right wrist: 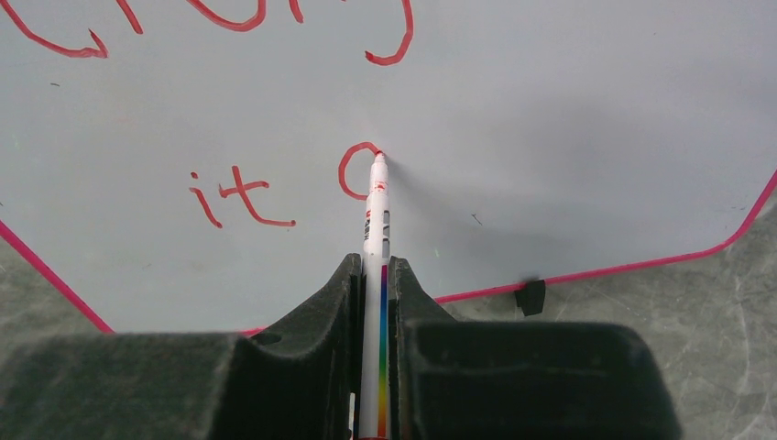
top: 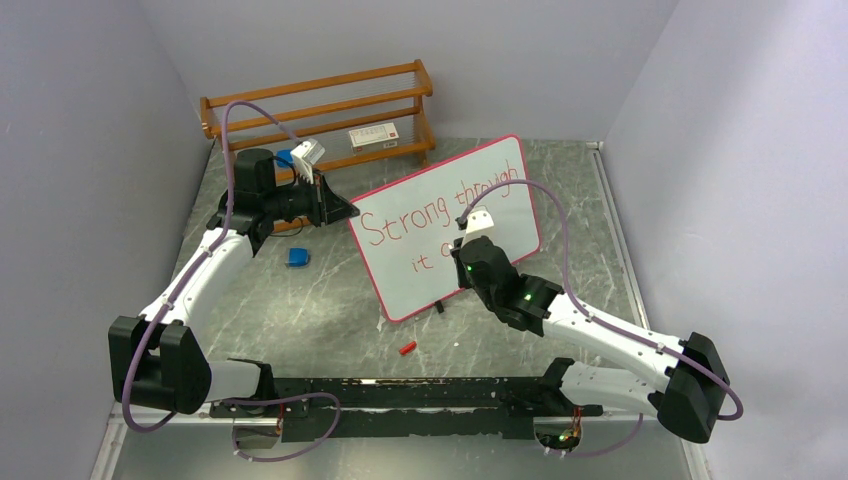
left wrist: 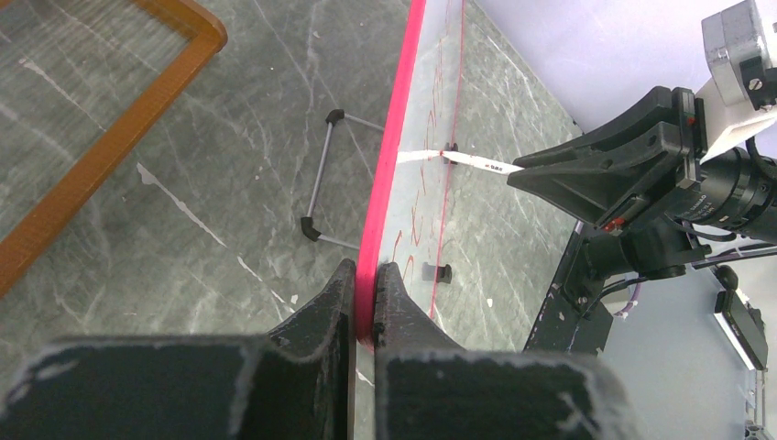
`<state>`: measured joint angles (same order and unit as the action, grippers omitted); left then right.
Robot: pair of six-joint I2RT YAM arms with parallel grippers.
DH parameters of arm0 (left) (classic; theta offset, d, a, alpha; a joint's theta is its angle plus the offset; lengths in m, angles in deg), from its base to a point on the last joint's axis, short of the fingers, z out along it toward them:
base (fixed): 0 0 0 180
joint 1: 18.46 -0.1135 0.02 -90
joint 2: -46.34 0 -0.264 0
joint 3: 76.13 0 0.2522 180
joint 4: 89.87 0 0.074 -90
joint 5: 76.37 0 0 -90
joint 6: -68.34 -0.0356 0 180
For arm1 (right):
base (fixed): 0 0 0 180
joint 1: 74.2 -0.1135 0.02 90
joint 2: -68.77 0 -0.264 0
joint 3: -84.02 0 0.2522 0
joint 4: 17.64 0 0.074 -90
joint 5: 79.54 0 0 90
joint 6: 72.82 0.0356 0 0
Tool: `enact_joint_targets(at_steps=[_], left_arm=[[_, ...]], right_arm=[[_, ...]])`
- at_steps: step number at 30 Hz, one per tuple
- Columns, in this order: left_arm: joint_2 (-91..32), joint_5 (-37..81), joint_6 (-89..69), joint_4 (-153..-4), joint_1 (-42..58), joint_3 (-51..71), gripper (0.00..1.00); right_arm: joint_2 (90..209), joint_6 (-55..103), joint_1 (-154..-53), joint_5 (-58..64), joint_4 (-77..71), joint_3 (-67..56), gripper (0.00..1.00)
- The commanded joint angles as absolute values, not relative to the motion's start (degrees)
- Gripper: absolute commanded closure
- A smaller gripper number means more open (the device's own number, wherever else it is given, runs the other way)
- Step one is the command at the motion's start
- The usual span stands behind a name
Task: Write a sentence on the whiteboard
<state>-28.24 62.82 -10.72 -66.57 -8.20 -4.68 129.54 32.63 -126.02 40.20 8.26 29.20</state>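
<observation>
The whiteboard (top: pixel 400 285) stands tilted on the marble table, its pink-red rim (left wrist: pixel 394 156) running edge-on through the left wrist view. My left gripper (top: pixel 345 212) (left wrist: pixel 366 275) is shut on that rim at the board's left edge. Red lettering of the sentence (top: pixel 420 215) reads "Strong through" on top. Below it are "it" (right wrist: pixel 240 197) and a part-drawn round stroke (right wrist: pixel 353 170). My right gripper (top: pixel 462 250) (right wrist: pixel 371 266) is shut on a white marker (right wrist: pixel 376 220) (left wrist: pixel 476 163) with a rainbow stripe. Its red tip touches the board at the top of that stroke.
A wooden rack (top: pixel 320 105) stands at the back left with a small white box (top: pixel 373 137) on it. A blue object (top: pixel 297 257) lies left of the board and a red cap (top: pixel 406 349) in front. Wire stand legs (left wrist: pixel 321 183) prop the board behind.
</observation>
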Motion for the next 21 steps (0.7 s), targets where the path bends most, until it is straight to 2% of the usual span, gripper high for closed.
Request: enact_joint_targets(at_steps=[1, 21], left_arm=[[-30.5, 56.8, -14.6, -61.6, -7.4, -5.5, 0.95], [-30.5, 56.6, -14.7, -61.5, -7.4, -5.5, 0.95]], right_arm=[[128.7, 34.0, -125.6, 39.8, 9.9, 29.9, 1.00], [128.8, 34.8, -125.6, 41.8, 11.1, 31.3, 1.00]])
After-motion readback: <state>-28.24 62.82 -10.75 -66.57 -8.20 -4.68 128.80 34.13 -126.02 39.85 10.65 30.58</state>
